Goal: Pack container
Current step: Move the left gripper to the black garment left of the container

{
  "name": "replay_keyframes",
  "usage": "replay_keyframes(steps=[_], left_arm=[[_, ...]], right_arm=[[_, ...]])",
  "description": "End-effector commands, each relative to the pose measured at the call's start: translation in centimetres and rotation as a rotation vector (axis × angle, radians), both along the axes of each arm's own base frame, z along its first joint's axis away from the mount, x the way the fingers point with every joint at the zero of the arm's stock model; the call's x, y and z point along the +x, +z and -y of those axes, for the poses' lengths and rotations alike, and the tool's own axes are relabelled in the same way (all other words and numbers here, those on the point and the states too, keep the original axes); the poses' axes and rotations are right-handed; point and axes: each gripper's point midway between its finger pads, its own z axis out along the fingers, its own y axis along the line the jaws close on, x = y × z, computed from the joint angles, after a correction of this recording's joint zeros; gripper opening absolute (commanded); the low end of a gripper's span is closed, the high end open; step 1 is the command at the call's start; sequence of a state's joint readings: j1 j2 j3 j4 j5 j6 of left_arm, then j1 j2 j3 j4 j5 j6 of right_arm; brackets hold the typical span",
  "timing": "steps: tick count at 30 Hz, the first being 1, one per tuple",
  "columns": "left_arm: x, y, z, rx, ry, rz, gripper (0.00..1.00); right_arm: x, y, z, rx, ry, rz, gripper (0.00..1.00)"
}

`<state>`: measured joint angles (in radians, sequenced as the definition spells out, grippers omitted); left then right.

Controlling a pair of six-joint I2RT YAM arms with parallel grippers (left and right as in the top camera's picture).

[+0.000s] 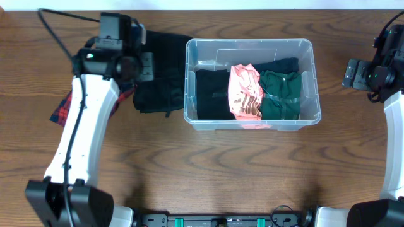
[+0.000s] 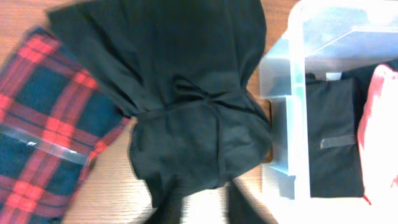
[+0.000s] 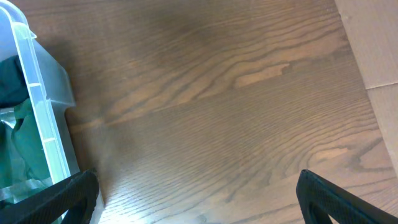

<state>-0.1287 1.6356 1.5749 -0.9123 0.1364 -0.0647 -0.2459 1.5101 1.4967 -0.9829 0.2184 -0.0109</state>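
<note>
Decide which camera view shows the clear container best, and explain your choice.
The overhead view: the whole container shows, all four walls, with folded clothes inside. The left wrist view shows only one end of the container; the right wrist view shows only a corner.

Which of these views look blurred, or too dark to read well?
Overhead view: sharp and evenly lit, with a pale sheen on the container rim. Left wrist view: soft, and the black garment shows little detail. Right wrist view: the table grain is slightly soft at upper left.
</note>
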Motion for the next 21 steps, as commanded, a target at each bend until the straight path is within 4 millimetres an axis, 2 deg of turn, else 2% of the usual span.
replay_keyframes(steps=[1, 6, 10, 18, 21], left_arm=[[0.2, -2.4, 1.4, 0.0, -0.032, -0.059, 0.06], [1.2, -5.3, 2.8, 0.006, -0.062, -0.103, 0.06], [1.0, -6.7, 4.3, 0.004, -0.077, -0.136, 0.06], [0.5, -6.7, 7.9, 0.007, -0.162, -0.118, 0.06], [0.7, -6.8, 8.3, 0.011, -0.169, -0.106, 0.06]], right_arm=[[0.0, 0.2, 0.3, -0.007, -0.019, 0.004, 0.99], [0.0, 0.2, 0.3, -0.007, -0.019, 0.004, 0.99], [0.0, 0.2, 0.3, -0.007, -0.019, 0.004, 0.99], [0.0, 0.2, 0.3, -0.007, -0.019, 0.004, 0.99], [0.0, 0.2, 0.3, -0.007, -0.018, 0.004, 0.99]])
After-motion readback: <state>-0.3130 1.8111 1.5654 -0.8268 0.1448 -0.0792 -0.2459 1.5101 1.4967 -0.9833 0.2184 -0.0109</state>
